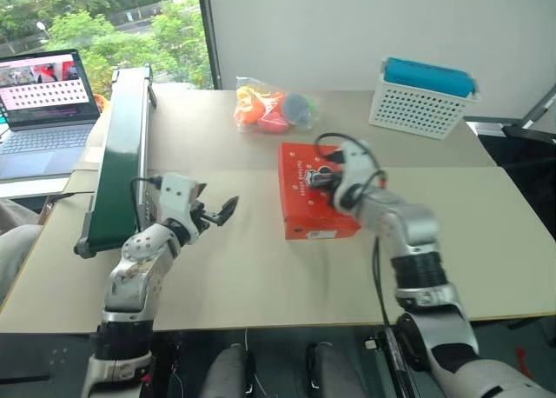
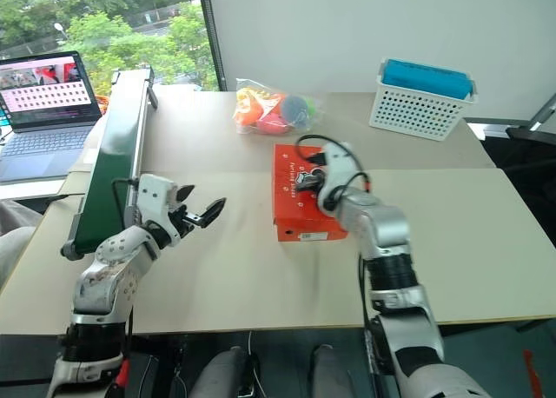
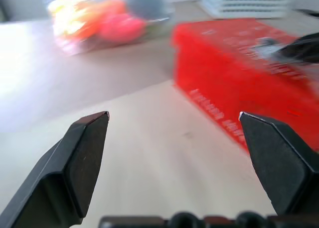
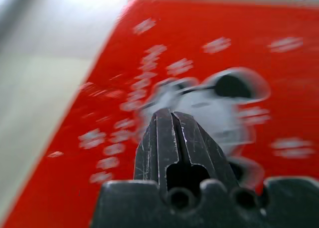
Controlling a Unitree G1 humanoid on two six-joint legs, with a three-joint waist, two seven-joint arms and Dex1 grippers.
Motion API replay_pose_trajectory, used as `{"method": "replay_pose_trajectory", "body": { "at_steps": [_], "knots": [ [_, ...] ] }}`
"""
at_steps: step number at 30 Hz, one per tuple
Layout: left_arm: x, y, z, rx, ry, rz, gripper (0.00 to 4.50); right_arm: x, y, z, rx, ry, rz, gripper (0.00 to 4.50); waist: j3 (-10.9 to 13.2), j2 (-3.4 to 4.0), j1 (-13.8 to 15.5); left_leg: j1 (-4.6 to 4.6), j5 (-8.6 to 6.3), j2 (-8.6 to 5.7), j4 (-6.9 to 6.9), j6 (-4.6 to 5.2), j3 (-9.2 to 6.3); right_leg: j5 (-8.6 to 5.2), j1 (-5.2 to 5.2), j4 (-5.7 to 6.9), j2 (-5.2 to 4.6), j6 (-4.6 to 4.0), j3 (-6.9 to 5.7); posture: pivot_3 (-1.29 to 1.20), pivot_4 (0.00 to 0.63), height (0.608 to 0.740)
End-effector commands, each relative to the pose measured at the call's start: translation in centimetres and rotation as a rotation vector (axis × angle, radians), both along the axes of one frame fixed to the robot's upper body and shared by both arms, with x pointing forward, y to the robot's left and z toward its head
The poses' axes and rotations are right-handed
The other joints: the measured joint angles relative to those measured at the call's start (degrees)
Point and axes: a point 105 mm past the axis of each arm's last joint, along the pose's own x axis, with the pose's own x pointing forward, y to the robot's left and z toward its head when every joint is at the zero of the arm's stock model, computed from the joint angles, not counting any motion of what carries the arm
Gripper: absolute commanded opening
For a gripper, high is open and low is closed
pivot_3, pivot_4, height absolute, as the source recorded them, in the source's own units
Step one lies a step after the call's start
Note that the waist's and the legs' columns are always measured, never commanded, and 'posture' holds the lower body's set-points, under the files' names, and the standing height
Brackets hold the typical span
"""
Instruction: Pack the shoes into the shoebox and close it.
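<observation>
Right gripper (image 2: pixel 301 180), two black fingers pressed fully together, nothing between them, sits over the lid of the orange-red rectangular cardboard shoebox (image 2: pixel 304 208); contact with the lid can't be told. The right wrist view looks down the shut fingers (image 4: pixel 174 138) onto the red lid with its small white print and a pale printed figure.

Shoebox lid is down, box closed, white label on the side facing the robot. It lies near the middle of the beige table (image 2: pixel 261 268), just right of centre.

Left gripper (image 1: pixel 222 213) has jaws spread wide, empty, hanging above bare tabletop to the left of the box, clearly apart from it. In the left wrist view both black fingertips (image 3: pixel 87 143) frame mostly bare tabletop.

Behind the box, a clear plastic bag of orange and blue toys (image 1: pixel 271 107). Far right, a white perforated basket with a teal top (image 1: pixel 423 99). Along the left edge, a long dark green conveyor belt (image 1: pixel 120 146); past it, an open laptop (image 1: pixel 45 107).
</observation>
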Motion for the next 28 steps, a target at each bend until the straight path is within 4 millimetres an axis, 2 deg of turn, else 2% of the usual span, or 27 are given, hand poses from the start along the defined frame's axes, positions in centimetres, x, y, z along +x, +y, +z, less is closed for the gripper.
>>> {"method": "replay_pose_trajectory", "body": {
  "at_steps": [1,4,10,12,15,20,28],
  "knots": [
    [-0.1,0.4,2.2,-0.033,-0.088,0.120,4.50,-0.7,-5.8,2.6,-0.018,-0.129,-0.150,0.06,0.00,-0.01,0.33,-0.02,-0.04,-0.02,0.03,0.06,0.00,0.00,0.02,-0.04,-0.04,0.02,-0.02,0.00,0.150,0.699],
    [0.5,0.8,2.1,-0.059,-0.093,0.181,4.50,-1.7,-10.4,1.9,-0.100,-0.113,-0.294,0.06,0.00,-0.01,0.44,-0.01,-0.05,-0.03,0.05,0.09,0.03,0.01,0.04,-0.04,-0.05,0.03,-0.01,0.00,0.150,0.699],
    [1.7,0.0,2.2,-0.066,-0.109,0.164,4.50,-4.1,-16.7,1.2,-0.198,-0.106,-0.458,0.06,0.00,-0.01,0.19,0.00,-0.04,-0.03,0.04,0.08,0.05,0.01,0.02,-0.02,0.00,0.03,0.03,0.00,0.150,0.699],
    [2.0,0.3,1.5,-0.068,-0.090,0.184,4.50,-5.2,-18.7,0.5,-0.388,-0.104,-0.496,0.06,0.00,-0.01,0.27,0.00,-0.04,-0.03,0.04,0.09,0.07,0.01,0.03,-0.04,0.01,0.04,0.04,0.00,0.150,0.699],
    [2.2,0.0,0.4,-0.079,-0.056,0.203,4.50,-6.2,-20.6,0.0,-0.542,-0.112,-0.508,0.06,0.01,-0.02,0.34,0.00,-0.06,-0.06,0.04,0.11,0.08,-0.02,0.03,-0.05,0.00,0.08,0.06,0.00,0.150,0.699],
    [2.8,-0.1,-0.6,-0.115,-0.023,0.255,4.50,-6.4,-23.1,-0.4,-0.619,-0.106,-0.536,0.06,0.01,-0.03,0.03,0.07,-0.03,-0.05,0.07,0.14,0.12,-0.02,0.08,-0.06,0.00,0.08,0.12,0.00,0.150,0.699],
    [2.9,0.2,-1.1,-0.095,-0.048,0.334,4.50,-5.6,-25.6,0.0,-0.600,-0.098,-0.564,0.06,0.01,-0.04,-0.19,0.07,-0.01,-0.05,0.05,0.15,0.15,-0.02,0.09,-0.11,0.01,0.08,0.14,0.00,0.150,0.699]
  ]
}}
